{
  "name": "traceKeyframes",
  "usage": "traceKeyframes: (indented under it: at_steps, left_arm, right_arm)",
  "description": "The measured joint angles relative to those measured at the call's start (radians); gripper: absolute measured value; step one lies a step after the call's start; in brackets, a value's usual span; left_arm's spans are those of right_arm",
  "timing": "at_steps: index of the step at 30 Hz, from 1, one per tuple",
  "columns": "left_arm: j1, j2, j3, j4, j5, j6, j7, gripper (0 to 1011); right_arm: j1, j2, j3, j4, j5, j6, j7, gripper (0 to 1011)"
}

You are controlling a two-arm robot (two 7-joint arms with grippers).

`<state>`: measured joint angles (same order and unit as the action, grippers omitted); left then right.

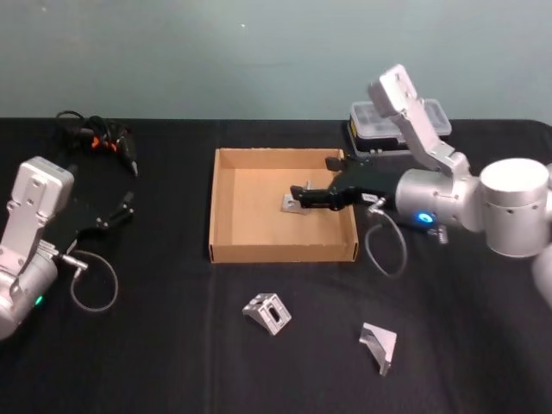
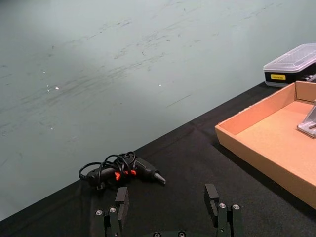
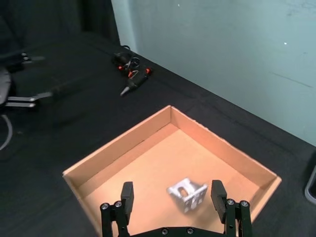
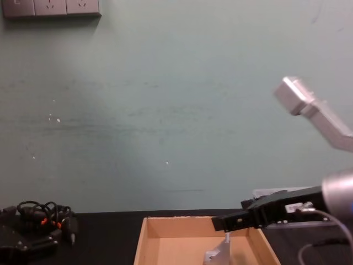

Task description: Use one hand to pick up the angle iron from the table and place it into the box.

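Note:
A silver angle iron (image 1: 292,204) (image 3: 187,194) (image 4: 218,255) lies on the floor of the tan cardboard box (image 1: 226,215) (image 3: 121,146) (image 4: 142,243) near its middle. My right gripper (image 1: 301,195) (image 3: 172,195) (image 4: 219,223) hovers just above it, open, its fingers apart on either side of the piece and holding nothing. Two more angle irons (image 1: 267,312) (image 1: 379,347) rest on the black table (image 1: 155,345) in front of the box. At the left of the table my left gripper (image 1: 122,212) (image 2: 167,200) is parked and open.
A black plastic case with a clear lid (image 1: 397,125) (image 2: 291,64) stands behind the box's right corner. A black tool with a coiled cable (image 1: 99,142) (image 2: 123,173) (image 4: 38,218) lies at the back left. A teal wall closes off the far edge.

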<state>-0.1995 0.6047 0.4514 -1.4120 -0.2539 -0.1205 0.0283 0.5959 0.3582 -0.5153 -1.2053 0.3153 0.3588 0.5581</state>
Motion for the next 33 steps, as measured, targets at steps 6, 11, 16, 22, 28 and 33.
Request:
traceKeyframes:
  at_steps: [6,11,16,22,28,33]
  left_arm:
    - [0.0,0.0,0.0,0.0,0.0,0.0,0.0,1012]
    - [0.0,0.0,0.0,0.0,0.0,0.0,0.0,1011]
    - [0.0,0.0,0.0,0.0,0.0,0.0,0.0,1011]
    - [0.0,0.0,0.0,0.0,0.0,0.0,0.0,1011]
    - [0.0,0.0,0.0,0.0,0.0,0.0,0.0,1012]
    - [0.0,0.0,0.0,0.0,0.0,0.0,0.0,1011]
  right_arm:
    - [-0.106,0.08,0.042,-0.172,0.064,0.04,-0.005,1002]
    - [-0.187,0.138,0.074,-0.29,0.103,0.06,-0.021,1002]
    - [-0.278,0.21,0.109,-0.407,0.141,0.08,-0.038,1002]
    - [-0.37,0.304,0.154,-0.536,0.176,0.082,-0.045,1002]
    - [-0.455,0.406,0.189,-0.643,0.213,0.088,-0.026,1002]
    - [-0.507,0.465,0.197,-0.693,0.237,0.093,-0.007,1002]
